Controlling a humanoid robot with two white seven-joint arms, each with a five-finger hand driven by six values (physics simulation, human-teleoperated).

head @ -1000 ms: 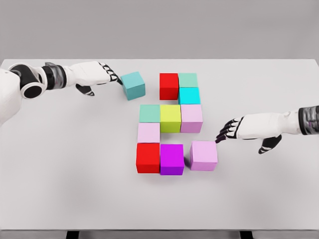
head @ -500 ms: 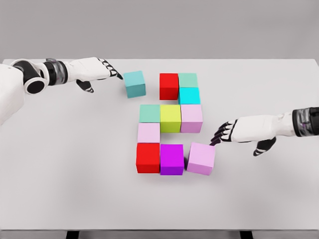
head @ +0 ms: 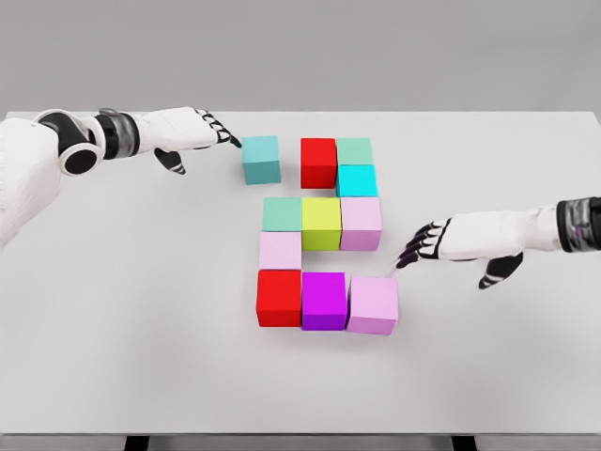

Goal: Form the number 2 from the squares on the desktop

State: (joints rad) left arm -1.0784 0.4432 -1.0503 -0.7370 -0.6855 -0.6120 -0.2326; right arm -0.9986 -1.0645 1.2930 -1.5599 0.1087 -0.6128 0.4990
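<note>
Coloured cubes lie on the white table [head: 141, 357]. The top row holds a red cube [head: 318, 162] and a green cube [head: 354, 151], with a cyan cube [head: 357, 180] below the green one. The middle row is green, yellow [head: 321, 222] and lilac. A pale pink cube [head: 280, 251] sits under it. The bottom row is red [head: 279, 297], magenta [head: 324, 300] and a lilac cube [head: 373, 304] touching the magenta one. A teal cube [head: 261, 159] stands apart, left of the top red cube. My left hand [head: 218, 133] is open, fingertips at the teal cube's left edge. My right hand [head: 418, 247] is open, just right of and above the lilac cube, apart from it.
The table's far edge runs just behind the top row. Both forearms lie low over the table, the left along the back left, the right across the right middle.
The left hand has pushed the teal cube rightward toward the top red cube. The right hand pushed the lilac cube left against the magenta cube, then drew back slightly.
</note>
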